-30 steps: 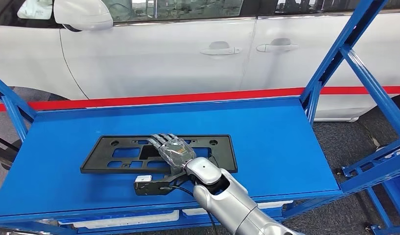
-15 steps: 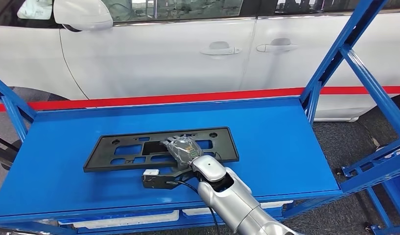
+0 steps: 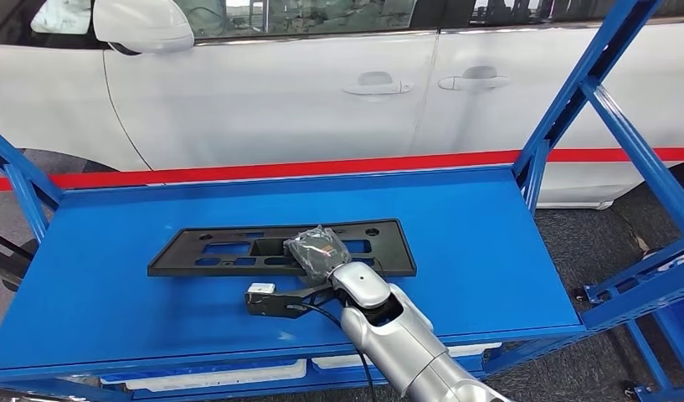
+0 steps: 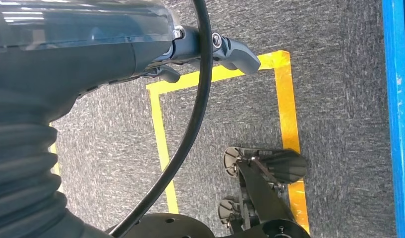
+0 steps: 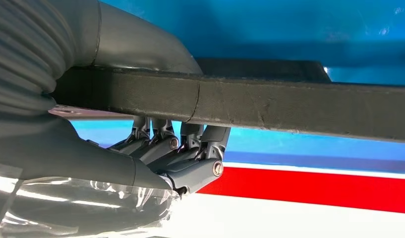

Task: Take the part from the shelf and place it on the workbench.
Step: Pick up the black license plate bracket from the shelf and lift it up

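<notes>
The part is a flat black plastic frame with cut-outs, lying lengthwise on the blue shelf. My right hand, wrapped in clear film, grips the frame's near long edge right of its middle. In the right wrist view the dark fingers curl over one side of the frame's black edge, and the grey thumb lies against the other side. That edge looks slightly raised off the shelf. My left hand hangs over the floor, holding nothing, its thumb and fingers apart.
A white car stands close behind the shelf, above a red stripe. Blue frame beams rise at the shelf's right end and left corner. Yellow tape marks the grey carpet below.
The right hand's fingers have gone from lying flat on the frame to curling around its near edge. The frame has slid a little to the right.
</notes>
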